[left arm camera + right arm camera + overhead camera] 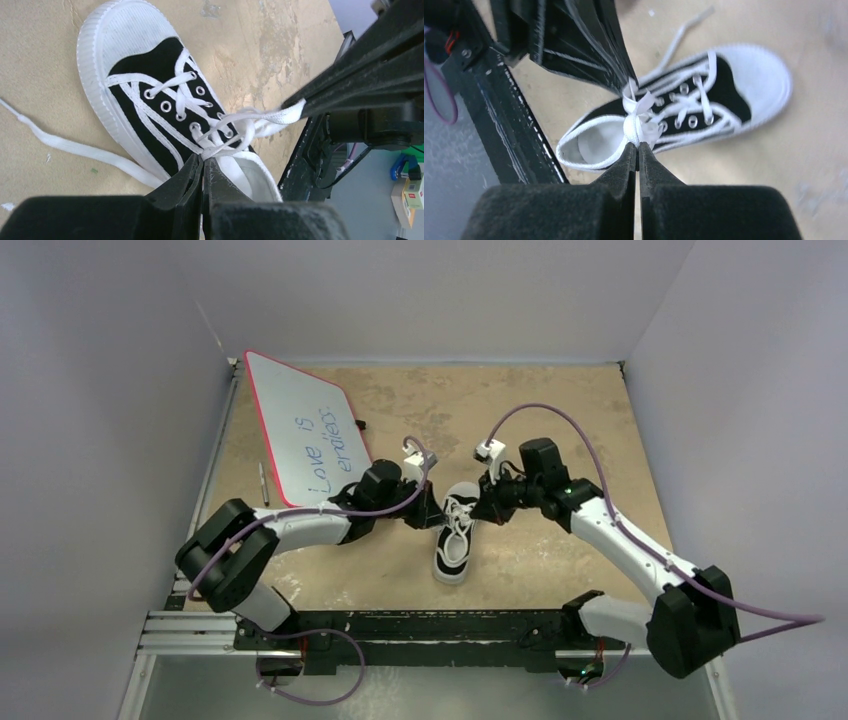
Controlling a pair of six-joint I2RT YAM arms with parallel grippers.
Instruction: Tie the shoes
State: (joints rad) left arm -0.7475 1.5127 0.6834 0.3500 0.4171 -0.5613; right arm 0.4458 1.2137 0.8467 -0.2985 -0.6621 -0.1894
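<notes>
Shows a small low-top sneaker [452, 545] lying mid-table on the worn tan tabletop [560, 410], between the two arms, toe away from their bases: black canvas with white stripes, white ribbed rubber sole and toe cap, metal eyelets, long white laces [235, 122] gathered above the tongue. Finds the left gripper [203, 161] pinched tight on the laces near the top eyelets, and the right gripper [638, 146] clamped together on the laces over the shoe's opening. Shows one loose lace end [75, 148] trailing flat on the tabletop beside the sole.
</notes>
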